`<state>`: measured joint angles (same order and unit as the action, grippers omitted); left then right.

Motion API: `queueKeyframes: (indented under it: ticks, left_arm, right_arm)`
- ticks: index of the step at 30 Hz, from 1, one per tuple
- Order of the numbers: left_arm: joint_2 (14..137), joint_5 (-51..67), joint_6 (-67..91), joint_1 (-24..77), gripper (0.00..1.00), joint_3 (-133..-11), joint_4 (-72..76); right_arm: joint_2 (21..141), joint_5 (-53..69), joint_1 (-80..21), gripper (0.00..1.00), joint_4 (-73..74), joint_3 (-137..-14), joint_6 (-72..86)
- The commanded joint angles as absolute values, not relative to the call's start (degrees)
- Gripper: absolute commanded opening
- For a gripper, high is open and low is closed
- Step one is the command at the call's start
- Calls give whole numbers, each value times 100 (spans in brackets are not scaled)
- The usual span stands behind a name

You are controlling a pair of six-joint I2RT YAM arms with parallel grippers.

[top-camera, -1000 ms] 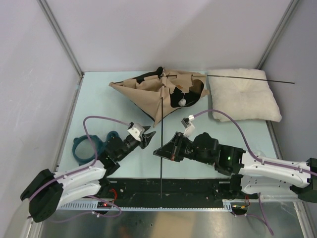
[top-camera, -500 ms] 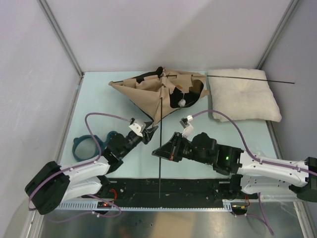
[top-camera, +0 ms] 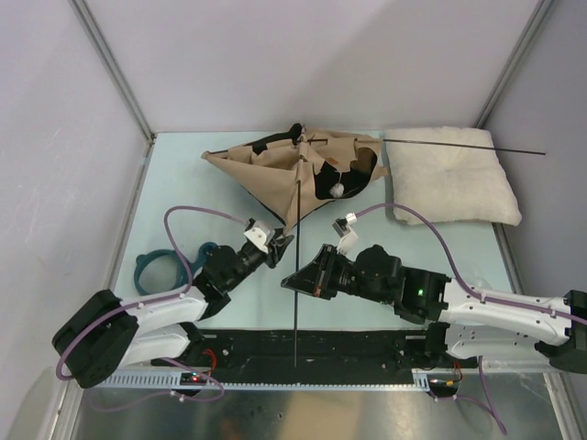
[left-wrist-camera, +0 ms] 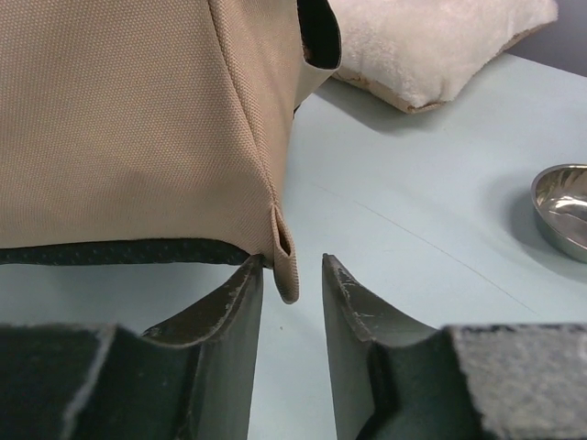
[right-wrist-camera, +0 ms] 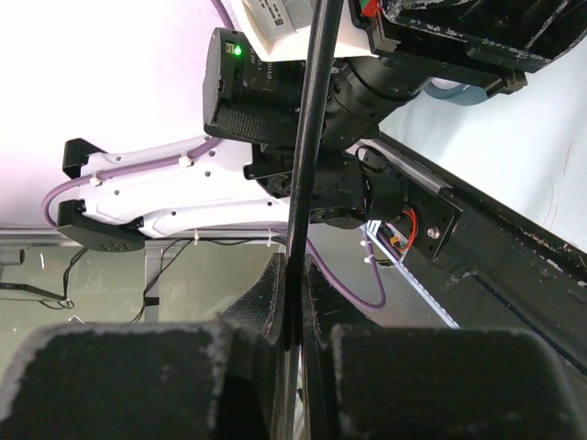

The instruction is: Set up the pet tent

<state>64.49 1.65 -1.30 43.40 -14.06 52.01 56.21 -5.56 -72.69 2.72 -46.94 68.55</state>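
Mostly the pet tent (top-camera: 266, 179) lies collapsed on the table (top-camera: 174, 183), its tan folds covering whatever frame is inside, so only patches of black lining and a white pompom (top-camera: 338, 190) show from above. One thin black pole (top-camera: 298, 257) disappears under the fabric at the tent's middle and comes out past its near corner. A second pole (top-camera: 468, 145) sticks out sideways from the tent and crosses a cream pillow (top-camera: 454, 183) that sits just beside the tent. In the left wrist view the tent (left-wrist-camera: 138, 119) fills the upper left and is cut off by the frame, and a metal bowl (left-wrist-camera: 564, 209) off to the tent's side is cropped at the edge.

The left gripper (top-camera: 280, 240) sits right at the tent's near corner. From above its tips are hard to make out under the wrist mount. Up close, the left gripper (left-wrist-camera: 291, 264) has its fingers (left-wrist-camera: 234, 312) spread a little, with the small fabric loop (left-wrist-camera: 287, 275) of the tent corner hanging into the gap. Whether either finger touches the loop cannot be told.

The right gripper (top-camera: 295, 280) is a short way out from that same tent corner, on the pole. In its own view the right gripper (right-wrist-camera: 293, 266) is pressed together on the pole (right-wrist-camera: 310, 119), pinching it.
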Motion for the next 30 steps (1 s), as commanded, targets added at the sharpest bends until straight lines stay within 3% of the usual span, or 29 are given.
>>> queueKeyframes:
  ticks: [1, 11, 17, 30]
  left_arm:
    - [6464, -70, -141, 4381, 34, -1498, 5504]
    - [6413, -248, -114, 4378, 20, -1475, 5607]
    - [6546, -194, -99, 4380, 2, -1507, 5607]
    - [6000, -120, -69, 4450, 0, -1108, 5559]
  right_arm:
    - [5602, -933, -7180, 0, 83, -4729, 6757]
    - [5620, -922, -7159, 0, 88, -4729, 6758]
    - [5616, -923, -7147, 0, 93, -4729, 6755]
    - [5595, -1060, -6856, 0, 57, -4728, 6525]
